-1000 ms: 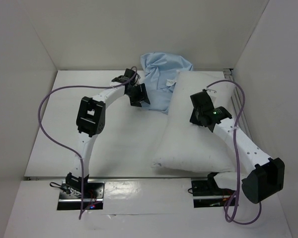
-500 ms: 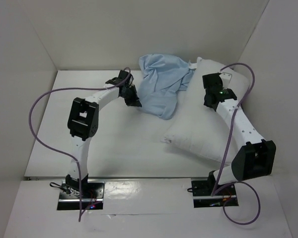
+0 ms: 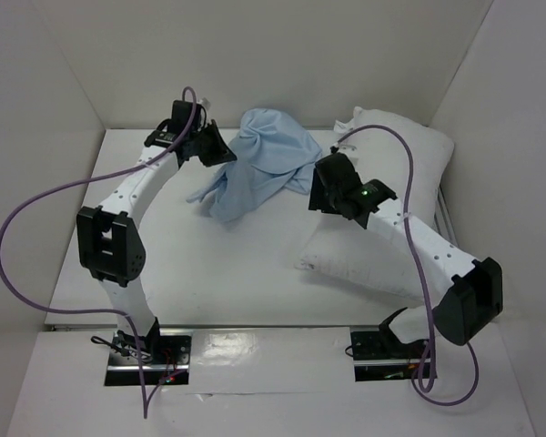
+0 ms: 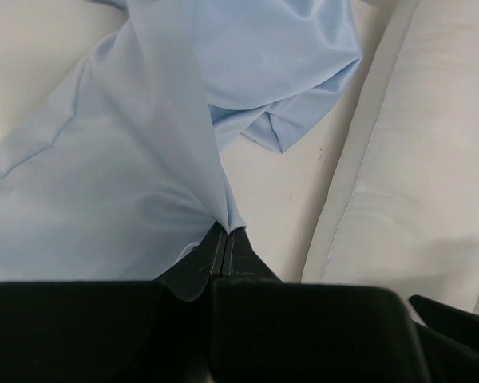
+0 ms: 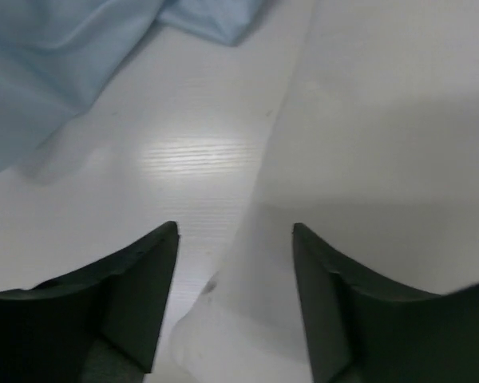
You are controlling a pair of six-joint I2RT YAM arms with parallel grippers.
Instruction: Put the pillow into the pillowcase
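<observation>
1. The left fingers (image 4: 209, 257), clamped on the pillowcase (image 3: 259, 168), had dragged it leftward, clear of the pillow (image 3: 432, 155).
2. The right fingers (image 5: 140, 279), apart, had moved to the pillow's left edge.
3. The pillow lay at the counter's (image 3: 209, 264) right side, still uncased.

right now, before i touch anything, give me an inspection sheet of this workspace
Surface: white table, bare patches showing.
Job's things: pillow lying on the right side; pillowcase crumpled to its left, pillow not inside it.
Clutter: nothing seen.
Grippers: left gripper shut on a pillowcase fold; right gripper open above the pillow's edge.
Cables: purple cables loop off both arms, the right one arching over the pillow.
Surroundings: plain white walls on three sides.
</observation>
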